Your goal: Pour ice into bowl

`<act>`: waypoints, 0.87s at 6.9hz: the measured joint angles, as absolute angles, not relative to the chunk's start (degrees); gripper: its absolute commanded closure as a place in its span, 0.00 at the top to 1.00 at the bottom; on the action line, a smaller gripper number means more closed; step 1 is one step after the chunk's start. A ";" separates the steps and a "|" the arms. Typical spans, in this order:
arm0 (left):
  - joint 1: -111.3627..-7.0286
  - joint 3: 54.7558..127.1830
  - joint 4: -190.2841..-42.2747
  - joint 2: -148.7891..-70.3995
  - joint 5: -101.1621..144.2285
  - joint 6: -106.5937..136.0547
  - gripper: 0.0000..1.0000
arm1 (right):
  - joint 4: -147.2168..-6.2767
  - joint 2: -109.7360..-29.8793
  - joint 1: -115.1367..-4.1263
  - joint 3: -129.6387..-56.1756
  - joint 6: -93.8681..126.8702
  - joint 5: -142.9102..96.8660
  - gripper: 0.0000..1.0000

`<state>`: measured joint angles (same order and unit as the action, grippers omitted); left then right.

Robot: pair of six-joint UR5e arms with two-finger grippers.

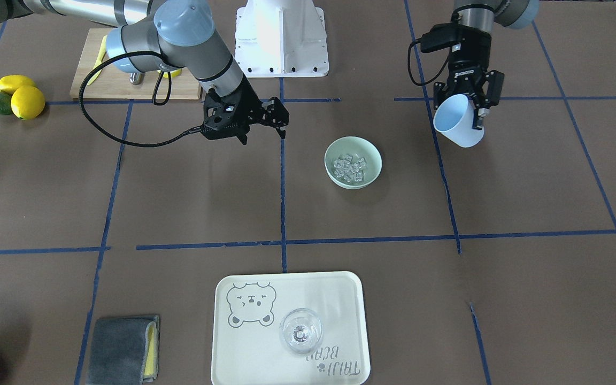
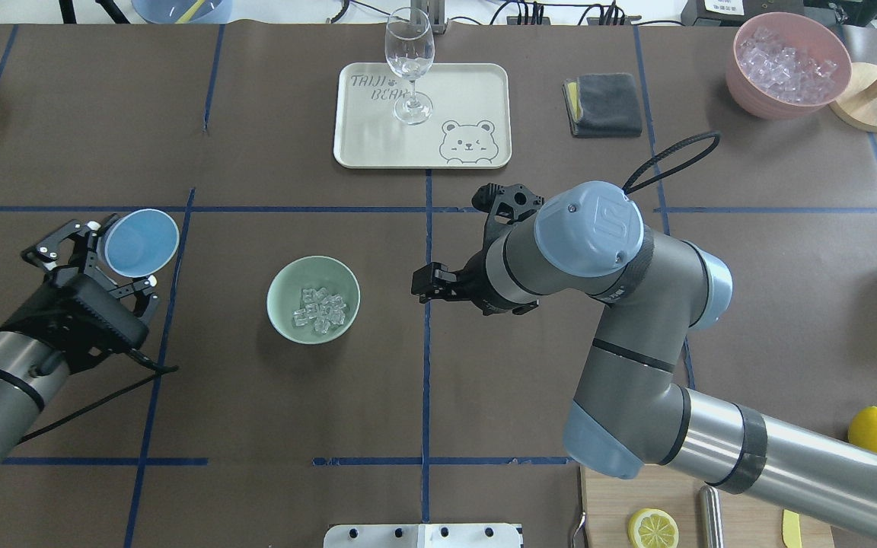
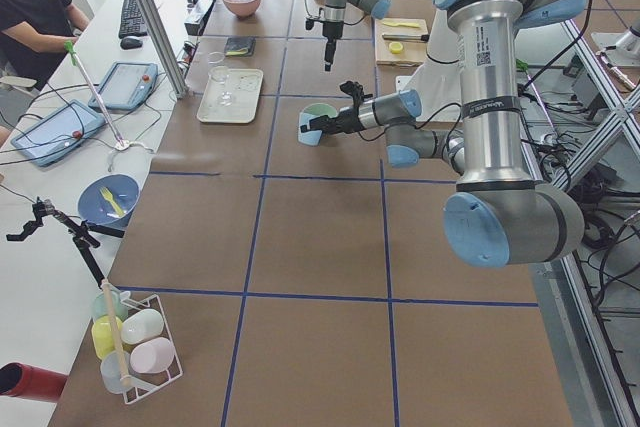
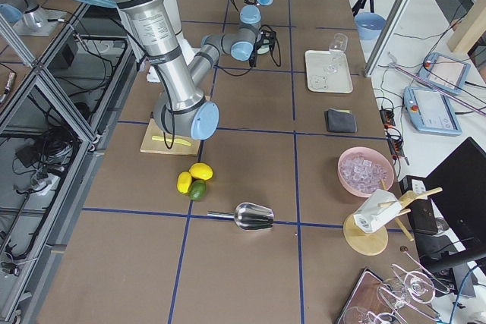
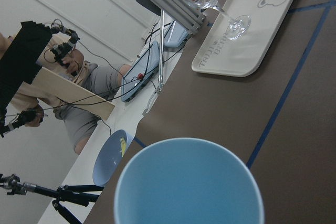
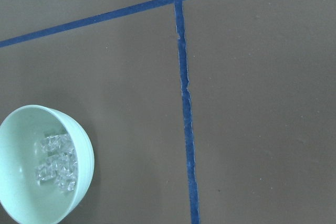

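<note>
The mint-green bowl (image 1: 373, 156) stands on the brown table near the middle, with the ice (image 1: 349, 167) lying in it as a small heap of clear cubes. In the overhead view the bowl (image 2: 285, 283) and the ice (image 2: 320, 310) sit between the two arms. My left gripper (image 2: 115, 257) is shut on the light blue cup (image 2: 139, 242), held tilted above the table to the bowl's left. The left wrist view shows the cup (image 5: 189, 187) empty. My right gripper (image 1: 263, 127) is open and empty, hovering on the bowl's other side. Its wrist view shows the bowl (image 6: 21, 129) with the ice (image 6: 55, 161).
A cream tray (image 2: 476, 91) with a wine glass (image 2: 409, 68) lies at the far side. A grey cloth (image 2: 602, 104) and a pink container of ice (image 2: 787, 65) are far right. Lemons (image 1: 19, 96) and a cutting board (image 1: 126, 88) lie near the robot base.
</note>
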<state>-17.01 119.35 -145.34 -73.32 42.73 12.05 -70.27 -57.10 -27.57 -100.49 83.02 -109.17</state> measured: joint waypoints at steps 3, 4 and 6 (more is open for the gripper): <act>-19.98 113.52 -160.68 -65.43 48.47 33.76 0.00 | -69.99 -56.02 -26.53 -99.80 83.95 -108.75 1.00; -20.33 111.76 -161.63 -65.04 49.10 40.96 0.00 | -69.89 -55.76 -26.09 -99.54 84.51 -108.38 1.00; -20.47 109.57 -162.14 -65.17 47.54 55.65 0.00 | -69.74 -55.34 -25.71 -99.21 84.84 -107.99 1.00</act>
